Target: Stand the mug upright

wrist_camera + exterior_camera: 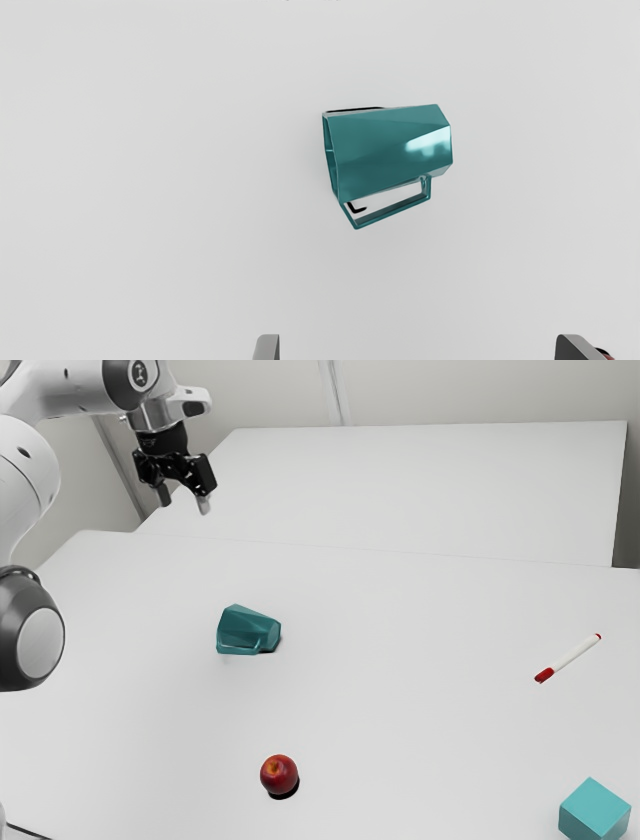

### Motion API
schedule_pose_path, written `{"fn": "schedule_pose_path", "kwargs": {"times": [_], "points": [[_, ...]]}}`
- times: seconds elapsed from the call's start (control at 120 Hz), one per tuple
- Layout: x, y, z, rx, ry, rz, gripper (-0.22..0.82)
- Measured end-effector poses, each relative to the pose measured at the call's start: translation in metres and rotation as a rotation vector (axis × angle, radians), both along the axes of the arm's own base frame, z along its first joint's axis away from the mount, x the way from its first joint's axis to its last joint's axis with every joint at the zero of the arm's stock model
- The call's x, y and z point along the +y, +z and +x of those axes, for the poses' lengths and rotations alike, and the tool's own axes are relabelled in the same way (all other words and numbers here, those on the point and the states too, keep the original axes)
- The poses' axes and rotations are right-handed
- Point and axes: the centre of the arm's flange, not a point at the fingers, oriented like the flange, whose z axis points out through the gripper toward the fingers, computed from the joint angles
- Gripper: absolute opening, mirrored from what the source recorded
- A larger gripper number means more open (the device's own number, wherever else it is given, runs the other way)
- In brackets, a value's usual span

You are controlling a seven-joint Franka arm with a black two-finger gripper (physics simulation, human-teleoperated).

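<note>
Teal mug (380,155) on its side on tbl (400,710), int. mostly hidden.

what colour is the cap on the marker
The marker's cap is red, against a white barrel; it shows best in the exterior view.

So the mug (247,628) is lying on its side on the white table (400,710), not standing up lol. It's sporting glossy teal, faceted walls; its wide mouth (329,160) is facing the exterior view's left, and its boxy handle (394,211) is sticking out sideways.
</note>
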Motion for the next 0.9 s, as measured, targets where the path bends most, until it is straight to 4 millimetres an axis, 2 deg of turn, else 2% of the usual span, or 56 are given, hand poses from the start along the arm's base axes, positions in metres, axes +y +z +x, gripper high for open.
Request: {"fn": "schedule_pose_path", "kwargs": {"times": [0.2,0.308,0.367,0.433,0.592,0.75,0.9], "points": [[0.0,0.002,-0.004,-0.002,-0.004,-0.009,0.6],[-0.003,-0.035,-0.006,0.04,-0.006,-0.048,0.6],[0.002,-0.06,-0.012,0.066,0.006,-0.074,0.6],[0.017,-0.082,-0.02,0.086,0.032,-0.099,0.6],[0.073,-0.114,-0.037,0.079,0.133,-0.202,0.6],[0.111,-0.145,-0.032,0.04,0.192,-0.311,0.6],[0.128,-0.18,-0.017,-0.009,0.216,-0.393,0.6]]}}
